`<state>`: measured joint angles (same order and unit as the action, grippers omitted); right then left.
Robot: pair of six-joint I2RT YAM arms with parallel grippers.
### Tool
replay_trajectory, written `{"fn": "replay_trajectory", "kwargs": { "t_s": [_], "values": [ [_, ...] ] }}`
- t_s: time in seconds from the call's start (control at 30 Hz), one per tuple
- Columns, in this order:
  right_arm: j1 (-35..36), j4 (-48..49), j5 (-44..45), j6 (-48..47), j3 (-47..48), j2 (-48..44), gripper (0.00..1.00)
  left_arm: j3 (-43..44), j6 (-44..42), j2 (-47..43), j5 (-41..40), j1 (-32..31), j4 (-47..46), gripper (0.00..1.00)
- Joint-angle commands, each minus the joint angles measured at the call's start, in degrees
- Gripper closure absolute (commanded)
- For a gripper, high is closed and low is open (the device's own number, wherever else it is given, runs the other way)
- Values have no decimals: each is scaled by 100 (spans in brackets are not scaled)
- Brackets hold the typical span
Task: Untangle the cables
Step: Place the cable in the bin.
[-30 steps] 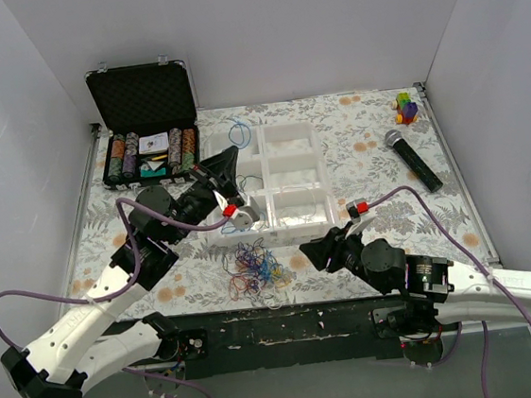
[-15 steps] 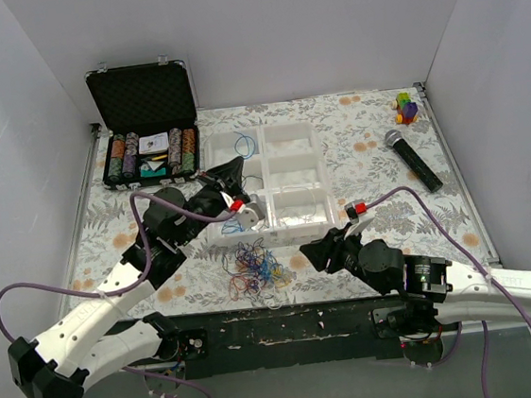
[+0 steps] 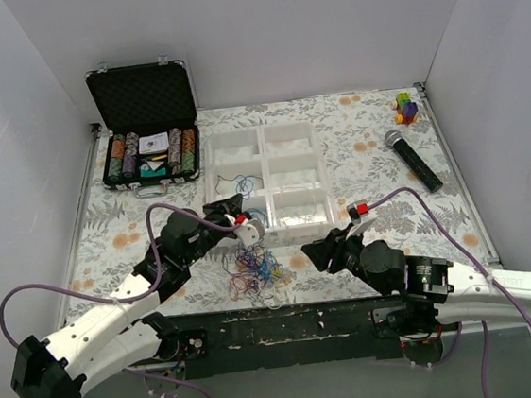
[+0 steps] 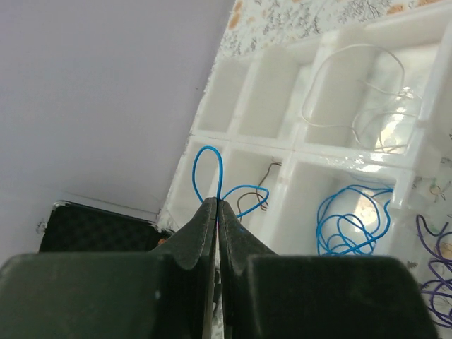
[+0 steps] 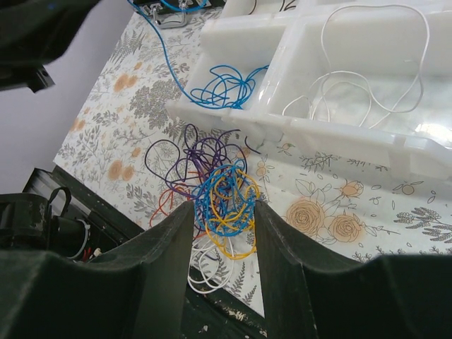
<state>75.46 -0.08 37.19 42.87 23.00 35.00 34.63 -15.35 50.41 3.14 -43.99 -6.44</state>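
The cables are a tangle (image 3: 254,271) of blue, yellow, purple, orange and white wires on the table, just in front of the white divided tray (image 3: 259,128). My left gripper (image 3: 233,208) is shut on a single blue wire (image 4: 209,166) and holds it over the tray's near-left compartment, where a coil of blue wire (image 4: 349,222) lies. My right gripper (image 3: 315,251) is open and empty, to the right of the tangle. In the right wrist view the tangle (image 5: 224,185) lies between and beyond the open fingers (image 5: 222,210). White wire (image 5: 367,63) lies in another compartment.
An open black poker-chip case (image 3: 144,126) stands at the back left. A black microphone (image 3: 413,160) and a small coloured block toy (image 3: 407,106) lie at the back right. A brown wire (image 4: 258,199) lies in a tray compartment.
My left gripper has come down closer to the tray, carrying the blue wire. The right arm has hardly moved.
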Motion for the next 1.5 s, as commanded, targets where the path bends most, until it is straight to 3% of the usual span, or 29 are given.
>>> {"fn": "replay_trajectory", "kwargs": {
  "t_s": [0.0, 0.33, 0.57, 0.73, 1.17, 1.23, 1.33, 1.47],
  "values": [
    [21, 218, 175, -42, 11, -55, 52, -386, -2, -58, -59, 109, -524, 100],
    [21, 262, 148, -33, -147, -125, 52, -370, -90, 759, 468, 997, -789, 100],
    [21, 289, 131, -33, -174, -99, 52, -572, -723, 487, 1978, 1085, -228, 100],
    [21, 350, 104, -60, -138, -20, 52, -378, -1232, 610, 2806, 1077, 861, 100],
    [12, 236, 87, -112, -50, -46, 52, -45, -1550, 1664, 2772, 1077, 1118, 99],
    [12, 245, 87, -121, -59, -64, 52, 104, -1427, 1787, 2623, 1076, 1214, 86],
    [12, 262, 69, -121, -68, -20, 52, 158, -1321, 1692, 2490, 1076, 1241, 80],
    [12, 359, 25, -112, -94, 50, 52, 228, -1172, 1165, 2586, 1076, 1268, 62]
  ]
}}
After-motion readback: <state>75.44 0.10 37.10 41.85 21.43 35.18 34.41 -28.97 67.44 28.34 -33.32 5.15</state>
